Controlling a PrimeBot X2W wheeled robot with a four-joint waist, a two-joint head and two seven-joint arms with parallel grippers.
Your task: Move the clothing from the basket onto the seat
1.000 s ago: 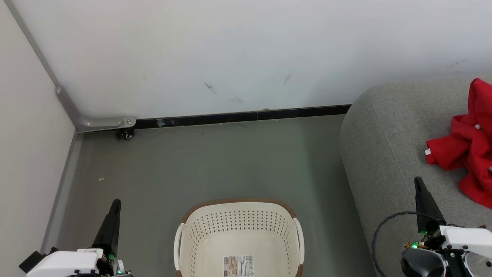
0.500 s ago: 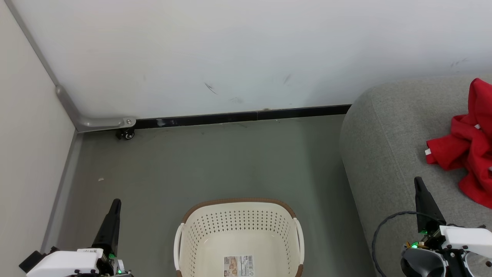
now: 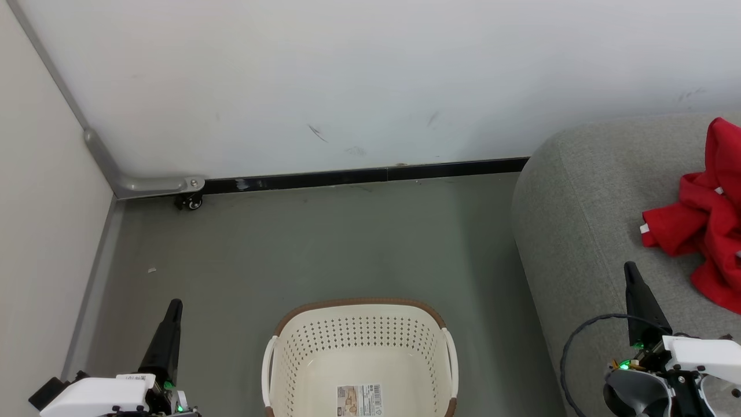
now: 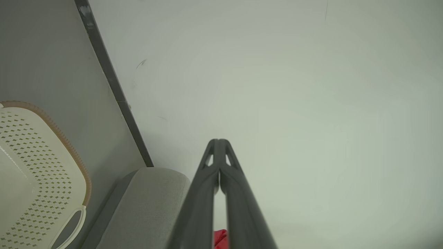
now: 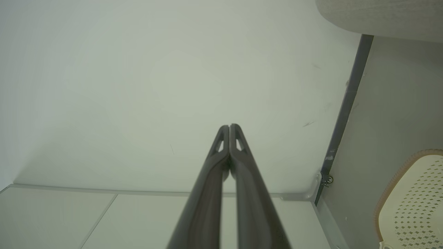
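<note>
We see our left claw (image 3: 175, 305) at the lower left, fingers pressed together on nothing. Beside it stands the basket (image 3: 359, 302), cut off by the bottom edge, with its barcode label (image 3: 359, 401) on its bare bottom. Over the seat (image 3: 573, 231) our right claw (image 3: 630, 269) is likewise clenched and empty, near the red clothing (image 3: 703, 231), which lies crumpled on the cushion and runs off the right edge.

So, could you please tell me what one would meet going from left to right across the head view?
left hand → basket → bare left end of the seat → clothing lying on the seat. The right hand overlaps the seat and clothing, so it is left out.
</note>
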